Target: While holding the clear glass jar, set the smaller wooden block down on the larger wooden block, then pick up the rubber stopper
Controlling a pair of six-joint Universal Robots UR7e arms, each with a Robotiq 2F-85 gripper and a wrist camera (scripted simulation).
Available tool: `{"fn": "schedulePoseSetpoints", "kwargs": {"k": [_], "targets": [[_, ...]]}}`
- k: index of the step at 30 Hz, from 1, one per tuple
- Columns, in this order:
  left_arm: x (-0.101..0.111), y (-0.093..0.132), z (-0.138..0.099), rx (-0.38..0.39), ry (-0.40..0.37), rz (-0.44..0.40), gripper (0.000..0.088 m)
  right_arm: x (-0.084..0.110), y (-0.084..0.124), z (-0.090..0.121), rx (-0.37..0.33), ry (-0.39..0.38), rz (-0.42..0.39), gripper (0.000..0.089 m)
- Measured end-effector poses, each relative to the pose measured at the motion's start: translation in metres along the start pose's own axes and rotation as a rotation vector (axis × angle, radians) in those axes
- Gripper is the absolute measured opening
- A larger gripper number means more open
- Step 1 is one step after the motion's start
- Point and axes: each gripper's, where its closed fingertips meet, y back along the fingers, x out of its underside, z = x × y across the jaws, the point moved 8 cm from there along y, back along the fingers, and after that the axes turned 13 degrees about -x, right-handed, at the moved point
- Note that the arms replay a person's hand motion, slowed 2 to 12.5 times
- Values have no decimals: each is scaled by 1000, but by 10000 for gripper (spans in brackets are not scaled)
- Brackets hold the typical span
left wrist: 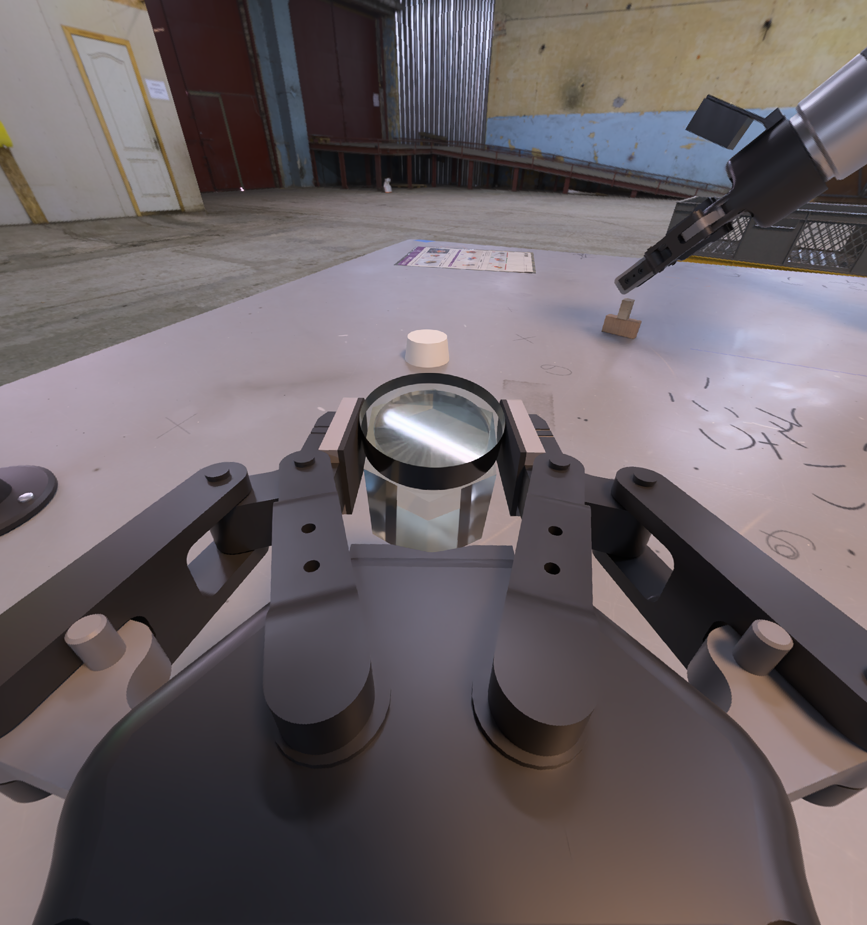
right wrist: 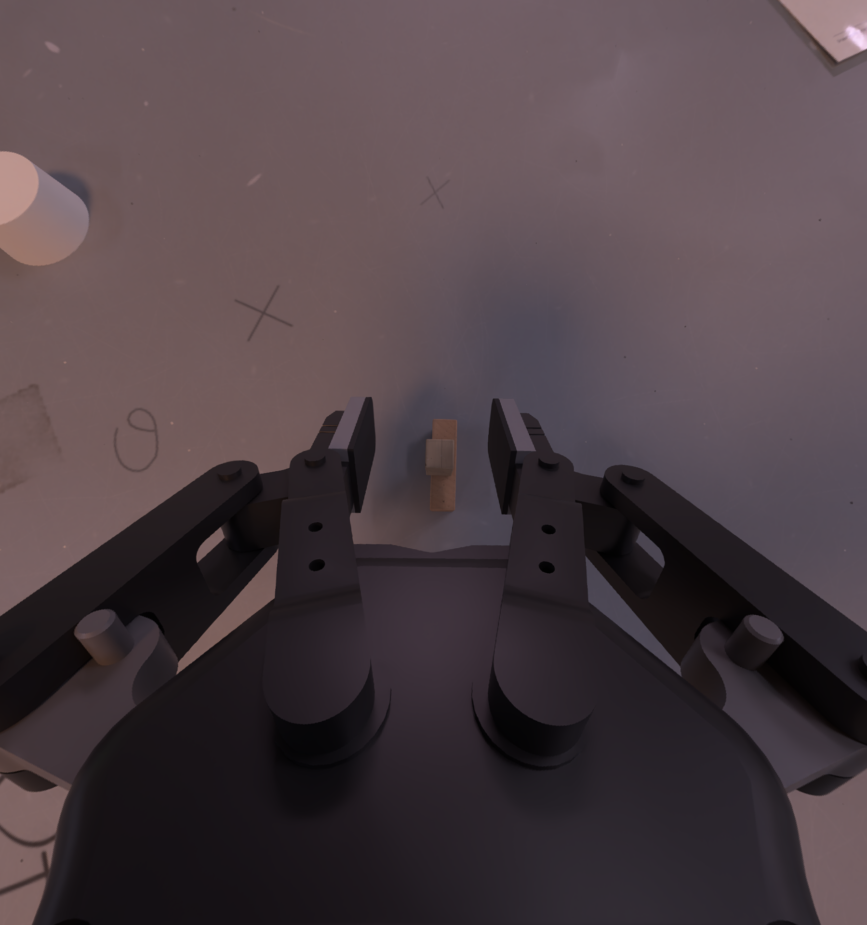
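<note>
In the left wrist view we see the left tool [left wrist: 431, 450] clamped on the clear glass jar [left wrist: 430, 480], one pad on each side just below its dark rim. The jar is a faceted transparent body with a black band at the mouth, and it is held clear of the table [left wrist: 221, 400]. At 12 o'clock from the jar, just beyond it, the rubber stopper [left wrist: 427, 348] stands upright on the table: a short off-white tapered plug, narrower at the top. At 2 o'clock, well apart, the smaller wooden block [left wrist: 626, 308] stands upright on the larger wooden block [left wrist: 620, 326]; both are pale tan. The right tool [left wrist: 634, 278] hangs just above them, touching neither.

In the right wrist view we see the right tool [right wrist: 431, 445] with its fingers spread and nothing between the pads. Both blocks lie below the gap, and the stopper [right wrist: 25, 210] sits at 10 o'clock.

The table is matte grey, marked with pencilled crosses and scribbles, with a printed sheet [left wrist: 465, 260] at its far edge. Beyond it we see a concrete floor [left wrist: 121, 260], a white door [left wrist: 126, 125] in a yellow frame at far left, dark red doors [left wrist: 231, 90] and a yellow-and-blue wall [left wrist: 621, 100].
</note>
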Motion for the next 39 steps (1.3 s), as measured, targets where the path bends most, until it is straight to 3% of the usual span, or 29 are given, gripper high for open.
{"fn": "schedulePoseSetpoints", "kwargs": {"k": [20,39], "targets": [[0,0,0,1,0,-1,463,-16,19,21,-19,70,-112,444],[0,1,-1,21,-2,11,463,-34,43,57,-88,148,-248,470]]}}
